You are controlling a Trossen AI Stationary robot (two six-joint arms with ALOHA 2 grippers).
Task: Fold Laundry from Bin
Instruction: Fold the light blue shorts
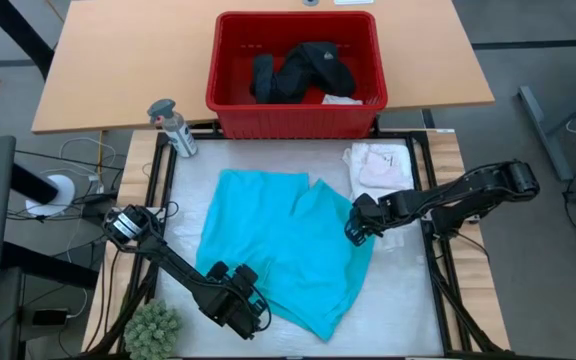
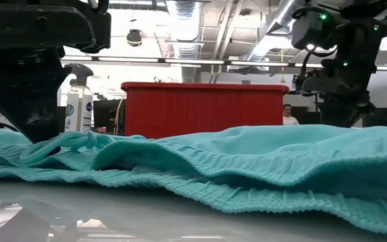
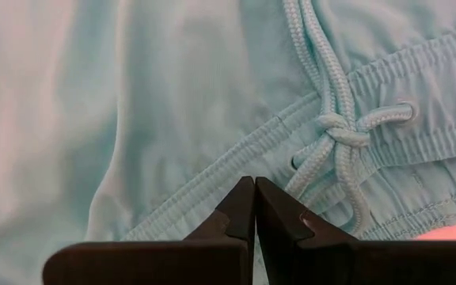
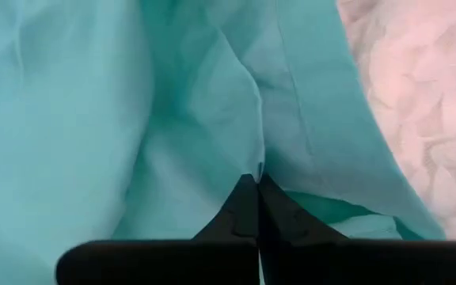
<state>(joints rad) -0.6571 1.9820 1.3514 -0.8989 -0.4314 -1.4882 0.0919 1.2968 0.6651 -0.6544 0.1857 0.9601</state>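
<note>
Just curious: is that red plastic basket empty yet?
Not empty. The red plastic basket holds black clothing and a small pale piece.

Far person (image 2: 289, 116) too small to make out; black clothing (image 1: 298, 72) half sunk in bin (image 1: 230, 108)

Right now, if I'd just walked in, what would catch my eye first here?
A bright turquoise garment lies spread over the middle of the table, with the left gripper pinching its near edge and the right gripper pinching its right side. Behind it stands a red bin holding black clothing.
</note>
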